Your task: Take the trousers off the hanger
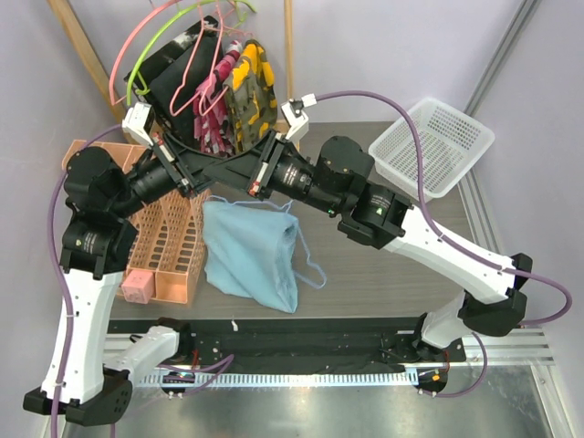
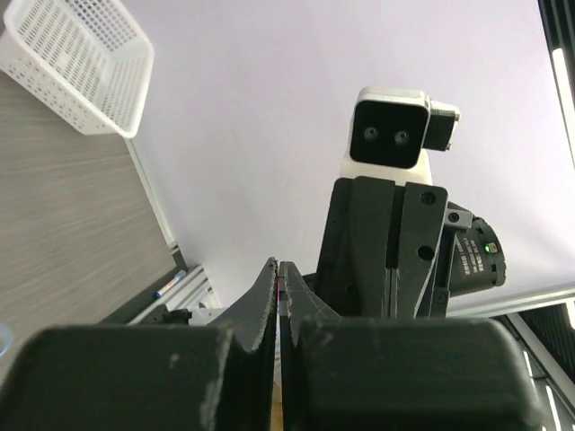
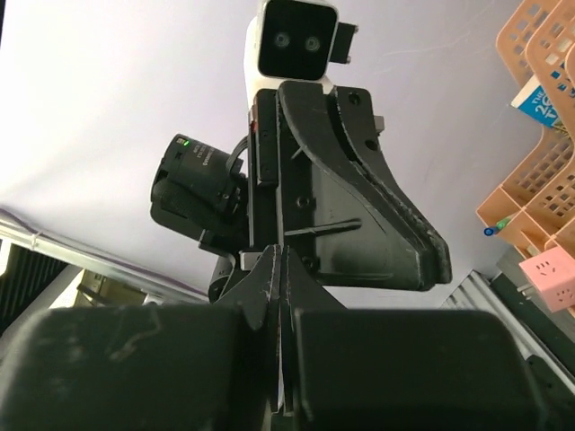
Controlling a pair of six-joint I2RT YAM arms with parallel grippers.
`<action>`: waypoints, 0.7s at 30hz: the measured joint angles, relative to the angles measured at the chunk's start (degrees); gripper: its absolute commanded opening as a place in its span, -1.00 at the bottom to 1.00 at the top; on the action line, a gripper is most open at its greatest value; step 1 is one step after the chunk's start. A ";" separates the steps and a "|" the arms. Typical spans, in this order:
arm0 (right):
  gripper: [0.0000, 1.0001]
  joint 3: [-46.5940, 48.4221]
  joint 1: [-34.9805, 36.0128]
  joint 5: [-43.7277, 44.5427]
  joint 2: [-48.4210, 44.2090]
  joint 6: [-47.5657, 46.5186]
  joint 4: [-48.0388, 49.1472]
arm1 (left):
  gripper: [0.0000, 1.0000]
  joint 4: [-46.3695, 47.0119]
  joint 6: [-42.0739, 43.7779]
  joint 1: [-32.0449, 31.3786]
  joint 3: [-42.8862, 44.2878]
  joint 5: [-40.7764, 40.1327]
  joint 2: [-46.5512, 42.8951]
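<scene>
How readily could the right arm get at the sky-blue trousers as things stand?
Probably yes: the trousers lie uncovered on the table, well below the right arm's fingers, with nothing between. Those fingers are shut, close to the left arm's fingers, so they must open first.

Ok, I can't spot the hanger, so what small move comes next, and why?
Probably ease the left gripper and right gripper slightly apart: both are shut, tip to tip above the trousers, so separating should show what they hold.
</scene>
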 measured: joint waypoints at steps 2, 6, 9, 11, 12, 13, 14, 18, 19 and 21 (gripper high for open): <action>-0.98 0.00 0.24 0.63 -0.24 -0.61 -0.96 | -0.99 -0.22 1.16 0.00 0.09 -0.57 -0.15; -0.98 0.59 -2.05 4.76 -1.86 -4.33 -10.14 | -0.92 -9.05 8.48 -0.17 4.13 -2.01 1.14; -0.98 -2.60 -7.41 6.29 -6.80 -6.38 -20.44 | -0.75 -16.22 15.78 -2.51 5.14 -6.01 2.12; -0.97 -9.68 -13.42 6.43 -12.46 -7.50 -25.55 | -0.71 -19.47 19.08 -6.62 3.21 -10.01 2.45; -0.95 -13.81 -16.41 6.29 -15.21 -8.15 -28.22 | -0.64 -20.00 19.85 -9.68 1.53 -12.63 2.60; -0.94 -18.58 -19.43 6.21 -17.92 -9.22 -30.27 | -0.60 -20.55 20.63 -12.70 -0.13 -15.37 2.91; -0.92 -21.86 -21.75 5.60 -19.41 -10.16 -31.69 | -0.59 -21.22 21.11 -16.24 -1.29 -18.36 3.61; -0.71 -35.56 -31.23 -0.70 -21.27 -15.28 -35.28 | -0.54 -21.55 22.38 -27.98 -2.08 -29.46 10.93; -0.64 -39.56 -32.92 -3.15 -20.39 -17.16 -35.04 | -0.53 -21.27 22.47 -29.99 -2.08 -31.74 13.62; -0.46 -43.78 -37.33 -6.03 -18.91 -19.28 -34.71 | -0.47 -20.57 22.69 -32.00 -2.08 -34.91 18.08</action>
